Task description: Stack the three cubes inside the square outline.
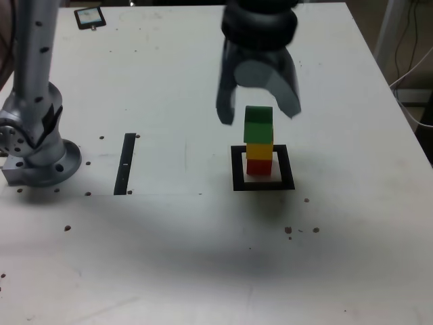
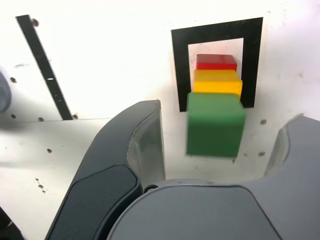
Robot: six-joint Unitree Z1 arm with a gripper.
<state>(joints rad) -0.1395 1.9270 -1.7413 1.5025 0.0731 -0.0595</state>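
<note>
Inside the black square outline (image 1: 237,169) (image 2: 252,60) stands a stack of three cubes. The red cube (image 1: 258,166) (image 2: 216,61) is at the bottom, the yellow cube (image 1: 259,149) (image 2: 217,82) sits on it, and the green cube (image 1: 258,124) (image 2: 215,125) is on top. My gripper (image 1: 259,114) (image 2: 217,142) hangs open around the green cube, one finger (image 1: 226,101) on each side with a visible gap to the cube's faces. Nothing is held.
A thin black strip (image 1: 126,162) (image 2: 44,65) lies on the white table at the exterior view's left. The arm's grey base (image 1: 37,145) stands at the far left. A small dark device (image 1: 89,17) lies at the table's far edge.
</note>
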